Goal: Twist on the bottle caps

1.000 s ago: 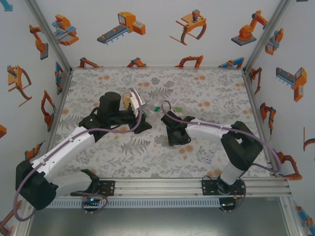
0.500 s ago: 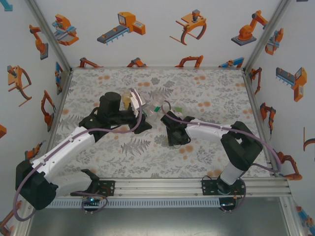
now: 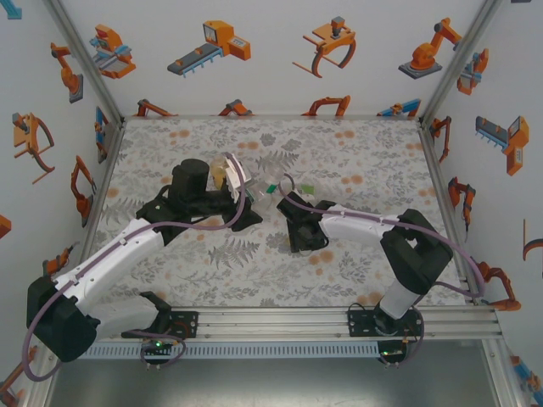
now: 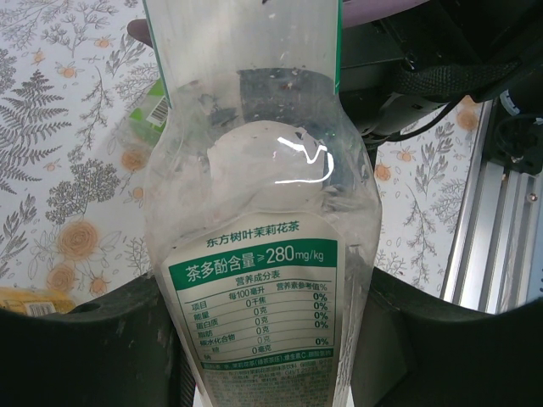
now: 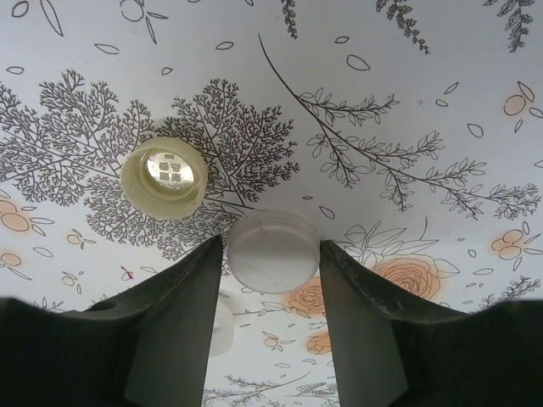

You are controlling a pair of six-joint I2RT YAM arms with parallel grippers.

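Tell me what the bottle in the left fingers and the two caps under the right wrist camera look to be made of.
Bottle: probably thin clear plastic. The things behind it show through, it has glossy highlights, and it carries a printed film label.
White cap: likely opaque plastic with a matte finish, since its face is even and dull.
Pale yellow-green cap: seemingly plastic, somewhat glossy. Its centre gleams.

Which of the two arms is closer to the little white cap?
The right. The right gripper has the white cap between its fingers, not yet gripped. The left gripper is off to the cap's left, clamped on a clear bottle.
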